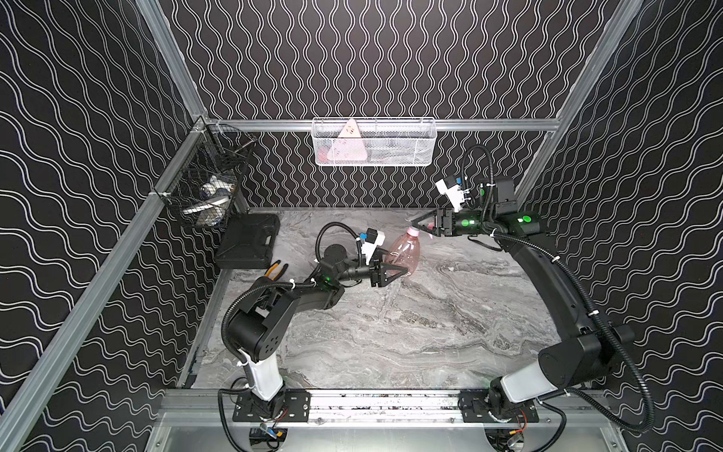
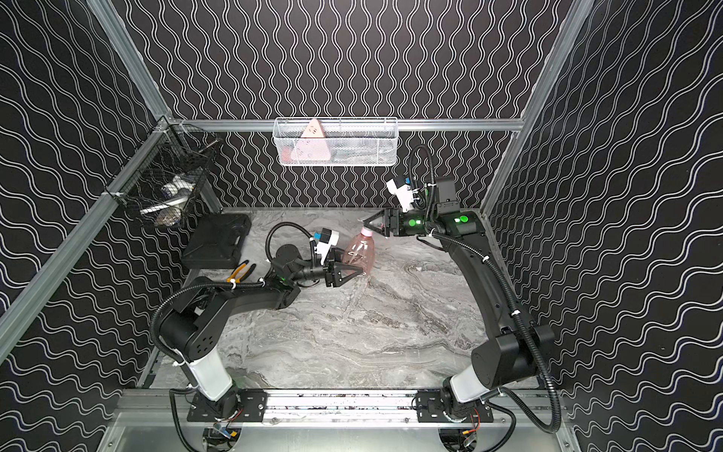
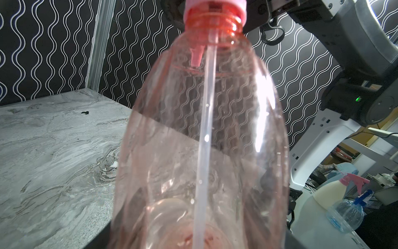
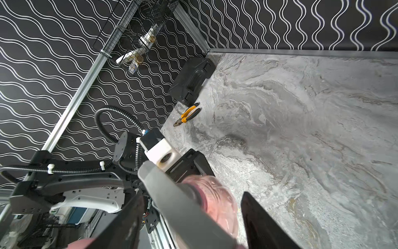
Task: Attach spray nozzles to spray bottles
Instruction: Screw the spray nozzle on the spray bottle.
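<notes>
A translucent pink spray bottle (image 1: 403, 252) (image 2: 358, 250) is held tilted above the table, neck toward the back right. My left gripper (image 1: 399, 272) (image 2: 354, 272) is shut on its base. The pink spray nozzle (image 1: 411, 231) (image 2: 365, 231) sits on the neck. In the left wrist view its collar (image 3: 215, 6) caps the neck with threads showing below, and its pale tube (image 3: 203, 151) runs down inside the bottle (image 3: 161, 151). My right gripper (image 1: 415, 225) (image 4: 189, 224) straddles the nozzle head (image 4: 172, 198). Its fingers (image 4: 260, 220) stand apart, with a gap beside the bottle (image 4: 217, 200).
A black case (image 1: 248, 242) and yellow-handled pliers (image 1: 276, 270) lie at the table's back left. A black wire basket (image 1: 207, 188) hangs on the left wall. A white mesh basket (image 1: 391, 143) on the back rail holds a pale pink triangular plate (image 1: 346, 144).
</notes>
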